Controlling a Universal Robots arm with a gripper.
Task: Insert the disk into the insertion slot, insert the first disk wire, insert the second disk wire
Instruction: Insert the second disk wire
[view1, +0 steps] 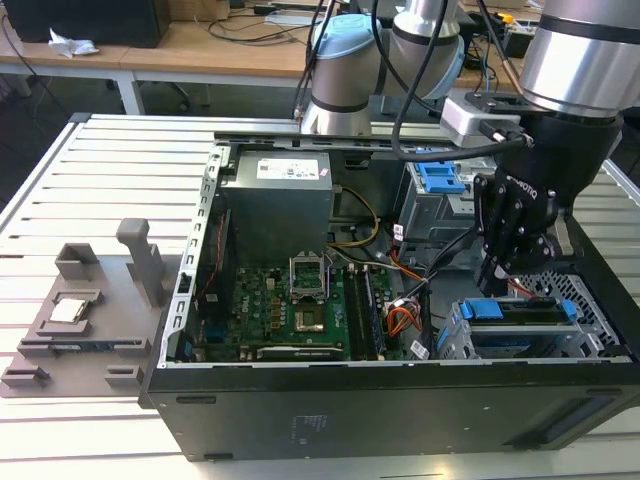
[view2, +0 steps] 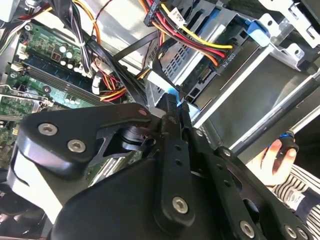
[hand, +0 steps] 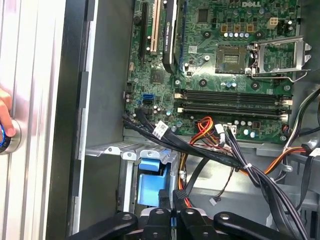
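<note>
Exterior view first: the black gripper (view1: 503, 272) hangs at the right of the frame, inside the open computer case (view1: 400, 400), just above the back edge of the insertion slot (view1: 455, 340), the low grey perforated cage at lower right. The disk (view1: 520, 312) already lies in that bay, its blue carrier showing along the top. In both wrist views the fingers (hand: 176, 214) stand pressed close together, clenched with only a thin dark part between them; what that part is cannot be told. A bundle of red, yellow and black wires (view2: 200, 37) with a black connector sits against the disk's end, close to the fingertips. Black cables (hand: 200, 150) cross between the gripper and the green motherboard (hand: 225, 75). A second, taller cage with a blue latch (view1: 440, 180) stands behind. A person's hand (view2: 275, 160) rests at the lower right of the second wrist view.
</note>
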